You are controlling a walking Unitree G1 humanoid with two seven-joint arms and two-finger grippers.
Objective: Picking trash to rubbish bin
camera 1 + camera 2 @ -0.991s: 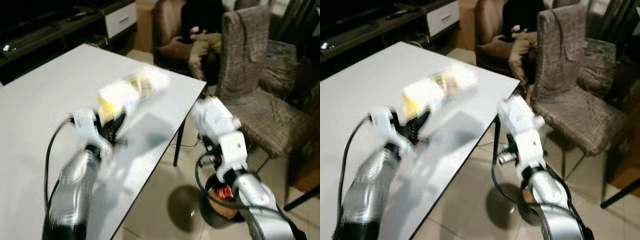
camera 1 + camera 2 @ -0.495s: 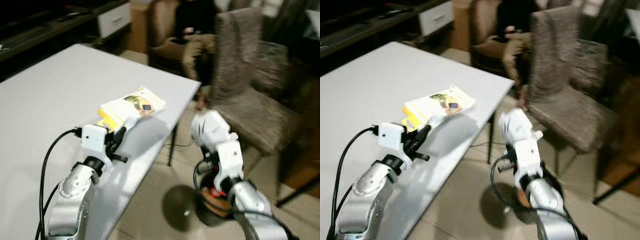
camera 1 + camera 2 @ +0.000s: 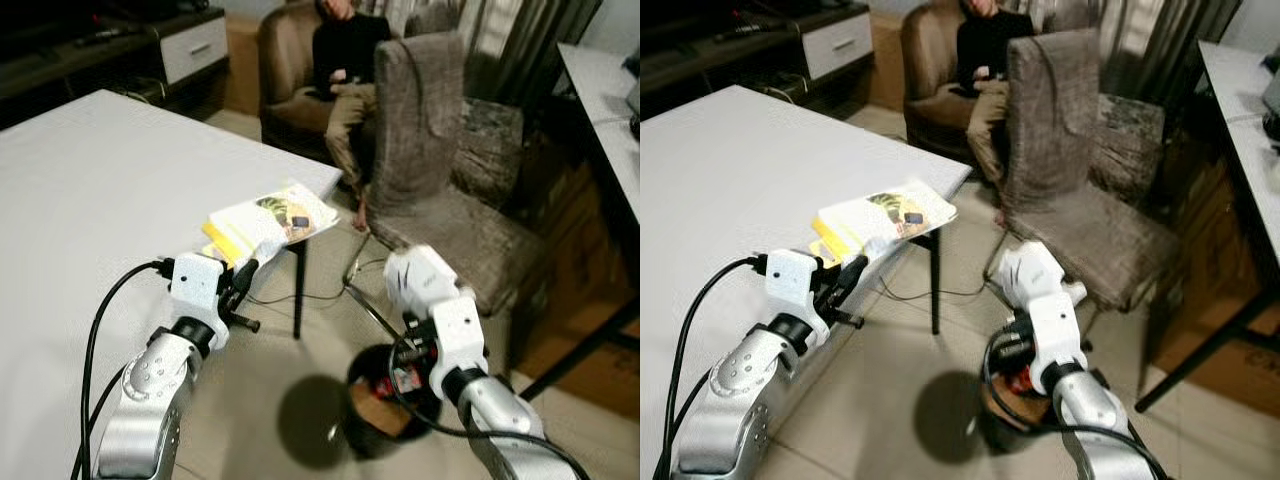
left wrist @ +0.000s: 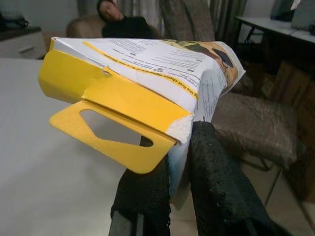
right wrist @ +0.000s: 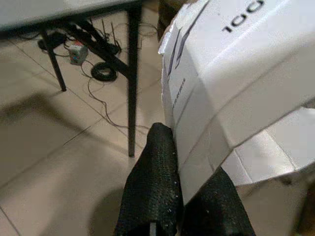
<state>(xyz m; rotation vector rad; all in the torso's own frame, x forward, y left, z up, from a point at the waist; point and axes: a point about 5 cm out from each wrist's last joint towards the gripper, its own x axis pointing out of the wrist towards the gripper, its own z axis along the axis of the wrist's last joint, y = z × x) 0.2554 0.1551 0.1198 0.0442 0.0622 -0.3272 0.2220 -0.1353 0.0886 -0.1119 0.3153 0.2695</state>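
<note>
My left gripper (image 3: 243,277) is shut on a flattened yellow and white carton (image 3: 268,215), held up over the right edge of the white table (image 3: 90,190). In the left wrist view the black fingers (image 4: 216,167) pinch the carton (image 4: 147,64) at its lower edge. My right arm (image 3: 435,305) reaches down over a dark round rubbish bin (image 3: 372,418) on the floor, which has red and orange trash inside. In the right wrist view the right gripper (image 5: 184,191) is shut on a white box (image 5: 236,73).
A brown fabric chair (image 3: 440,170) stands close behind the bin. A person (image 3: 345,60) sits in an armchair at the back. Another table (image 3: 600,90) and a cardboard box (image 3: 1230,370) are on the right. Cables (image 5: 103,71) lie under the table.
The whole view has shifted as the camera turned right. The left gripper keeps the carton, now across the table's right edge instead of wholly over its top. The right arm stays over the bin.
</note>
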